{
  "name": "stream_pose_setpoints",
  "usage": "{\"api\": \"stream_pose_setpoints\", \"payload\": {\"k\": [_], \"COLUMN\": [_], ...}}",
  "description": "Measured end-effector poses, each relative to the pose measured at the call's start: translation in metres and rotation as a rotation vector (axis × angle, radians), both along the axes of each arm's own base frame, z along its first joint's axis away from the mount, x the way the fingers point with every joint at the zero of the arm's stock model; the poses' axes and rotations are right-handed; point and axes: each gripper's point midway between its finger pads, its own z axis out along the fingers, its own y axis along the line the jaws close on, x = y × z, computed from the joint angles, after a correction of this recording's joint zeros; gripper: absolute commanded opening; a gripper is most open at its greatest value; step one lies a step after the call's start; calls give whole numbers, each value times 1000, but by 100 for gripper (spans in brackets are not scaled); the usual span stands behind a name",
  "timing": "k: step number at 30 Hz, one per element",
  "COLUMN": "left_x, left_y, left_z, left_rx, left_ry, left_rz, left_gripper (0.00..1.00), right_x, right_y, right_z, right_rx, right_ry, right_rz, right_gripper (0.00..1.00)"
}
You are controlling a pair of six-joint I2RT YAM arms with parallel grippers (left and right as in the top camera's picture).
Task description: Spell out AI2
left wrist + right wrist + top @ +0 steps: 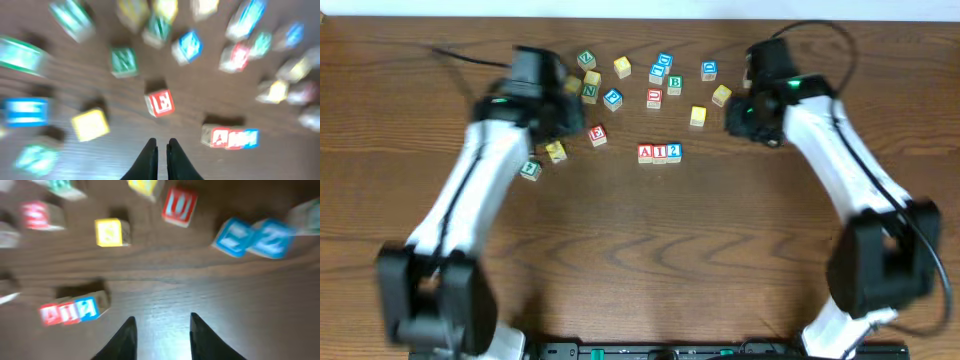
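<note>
Three blocks stand touching in a line, the AI2 row (660, 153), near the middle of the brown wood-grain surface (640, 260). Seen from overhead it reads left to right as a red A, a red-marked middle block and a blue 2. Loose blocks (674, 84) lie scattered beyond the row toward the far edge, where a pale strip (640, 8) borders the wood. A dark bar (720, 350) runs along the near edge by my two bases. My left claw (160, 150) is clenched on nothing, only a sliver between its fingers, over bare wood with a red E block (161, 103) just ahead and the row off to its right. My right claw (161, 330) is released and empty over bare surface, the row ahead to its left and a yellow block (111, 232) farther on.
</note>
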Motion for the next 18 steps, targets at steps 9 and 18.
{"api": "stream_pose_setpoints", "payload": {"k": [9,18], "left_x": [-37,-54], "left_y": [97,125], "left_z": [87,94], "left_rx": [17,20], "left_ry": [-157,-148], "left_rz": [224,308], "left_gripper": [95,98], "right_x": [-33,-84], "right_y": [-50,-81], "right_z": [90,149], "right_rx": [-4,-8], "right_ry": [-147,-244], "right_rz": [-66,-137], "right_gripper": [99,99]}}
